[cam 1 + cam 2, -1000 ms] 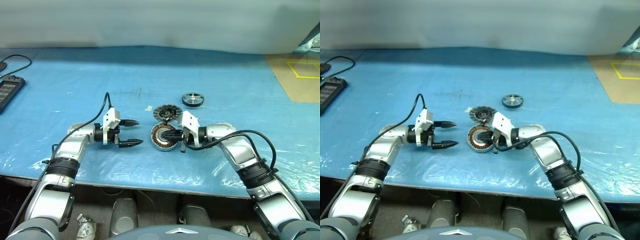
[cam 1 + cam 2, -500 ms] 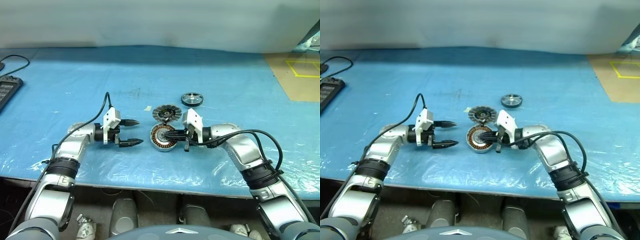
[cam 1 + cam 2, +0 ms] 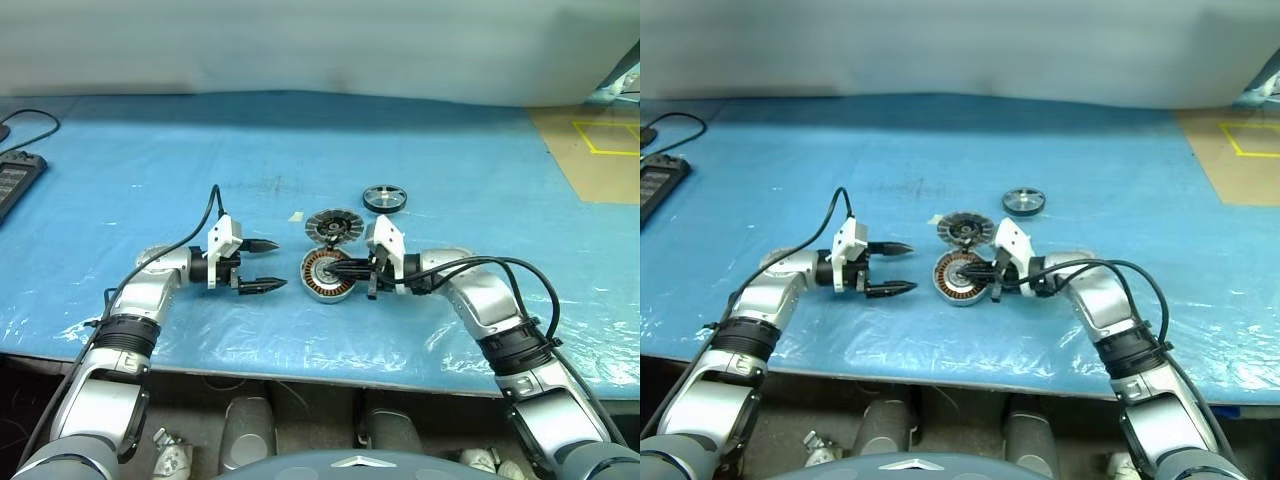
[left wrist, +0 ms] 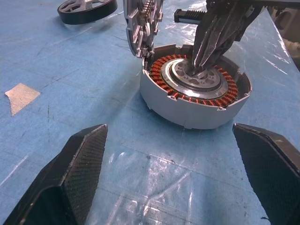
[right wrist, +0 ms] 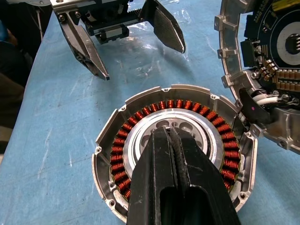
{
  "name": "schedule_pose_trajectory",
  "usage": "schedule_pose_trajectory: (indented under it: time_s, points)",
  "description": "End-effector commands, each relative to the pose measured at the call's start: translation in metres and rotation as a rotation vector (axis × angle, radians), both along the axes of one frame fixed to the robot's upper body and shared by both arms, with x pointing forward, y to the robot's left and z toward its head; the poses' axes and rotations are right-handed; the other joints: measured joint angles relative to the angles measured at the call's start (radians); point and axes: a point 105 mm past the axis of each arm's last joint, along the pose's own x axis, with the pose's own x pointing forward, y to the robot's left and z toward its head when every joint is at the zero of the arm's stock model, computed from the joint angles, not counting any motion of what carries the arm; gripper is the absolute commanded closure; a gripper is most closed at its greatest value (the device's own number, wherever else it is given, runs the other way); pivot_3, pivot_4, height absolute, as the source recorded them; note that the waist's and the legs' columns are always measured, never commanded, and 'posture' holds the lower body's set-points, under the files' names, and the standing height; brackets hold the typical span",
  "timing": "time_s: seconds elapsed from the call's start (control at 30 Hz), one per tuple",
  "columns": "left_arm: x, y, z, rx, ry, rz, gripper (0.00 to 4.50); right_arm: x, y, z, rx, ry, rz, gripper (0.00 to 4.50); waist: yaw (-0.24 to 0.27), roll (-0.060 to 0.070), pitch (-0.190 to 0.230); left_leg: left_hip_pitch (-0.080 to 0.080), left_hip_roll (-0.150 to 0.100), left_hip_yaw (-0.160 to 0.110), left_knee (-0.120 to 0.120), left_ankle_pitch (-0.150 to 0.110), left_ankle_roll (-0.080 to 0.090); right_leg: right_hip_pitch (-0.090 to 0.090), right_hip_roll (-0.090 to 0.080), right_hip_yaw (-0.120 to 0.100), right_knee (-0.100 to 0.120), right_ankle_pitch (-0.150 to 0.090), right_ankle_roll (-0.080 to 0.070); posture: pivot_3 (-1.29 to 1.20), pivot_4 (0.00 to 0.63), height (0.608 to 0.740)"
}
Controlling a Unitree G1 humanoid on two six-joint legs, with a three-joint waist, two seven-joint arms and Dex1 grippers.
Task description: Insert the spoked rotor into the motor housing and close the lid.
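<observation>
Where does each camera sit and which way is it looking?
Head views: up on the head, looking forward and down at the blue table; both arms show, housing between them.
Left wrist view: on the left wrist, looking along the open left gripper at the housing, the shut right gripper over its centre.
Right wrist view: on the right wrist, looking down the right gripper into the housing, left gripper beyond.
Shared: all show the housing, and the lid hinged up beside it.

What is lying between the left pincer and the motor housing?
Nothing: in the left wrist view, only bare blue table cover lies between the open left pincer and the motor housing.
</observation>
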Motion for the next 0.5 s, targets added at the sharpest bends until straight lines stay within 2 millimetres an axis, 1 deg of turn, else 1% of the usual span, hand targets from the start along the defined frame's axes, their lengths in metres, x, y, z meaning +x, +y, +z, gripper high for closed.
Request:
schedule_pose_trajectory:
  time_s: [0.03,0.2,0.27,0.4,0.5]
  points:
    - [0.000,0.000,0.005,-0.005,-0.028,0.001,0.00,-0.004,0.000,-0.009,-0.062,-0.010,0.031,4.46,0.000,0.000,0.000,0.000,0.000,0.000,0.000,0.000,0.000,0.000,0.000,0.000,0.000,0.000,0.000,0.00,0.150,0.740]
    - [-0.001,0.003,0.003,-0.004,-0.022,0.009,0.00,-0.007,-0.010,-0.024,-0.172,-0.028,0.043,4.46,0.001,0.000,0.000,0.000,0.000,0.000,0.000,0.000,0.000,0.001,0.000,0.000,0.000,0.000,0.000,0.00,0.150,0.740]
    - [-0.001,0.004,0.002,-0.004,-0.020,0.011,0.00,-0.007,-0.012,-0.026,-0.201,-0.047,0.050,4.46,0.001,0.000,0.000,0.001,0.000,0.000,0.000,0.000,0.000,0.001,0.000,0.000,0.000,0.000,0.000,0.00,0.150,0.740]
    - [-0.001,0.003,0.001,-0.003,-0.018,0.012,0.00,-0.003,-0.014,-0.025,-0.231,-0.089,0.040,4.46,0.001,0.000,0.000,0.002,0.000,0.000,0.000,0.000,0.000,0.002,0.000,0.000,0.000,0.000,0.000,0.00,0.150,0.740]
    - [-0.001,0.003,0.000,-0.003,-0.017,0.012,0.00,0.000,-0.011,-0.013,-0.185,-0.118,0.031,4.46,0.000,0.000,0.000,0.002,0.000,0.000,0.001,0.000,0.000,0.002,0.000,0.000,0.000,0.000,0.000,0.00,0.150,0.740]
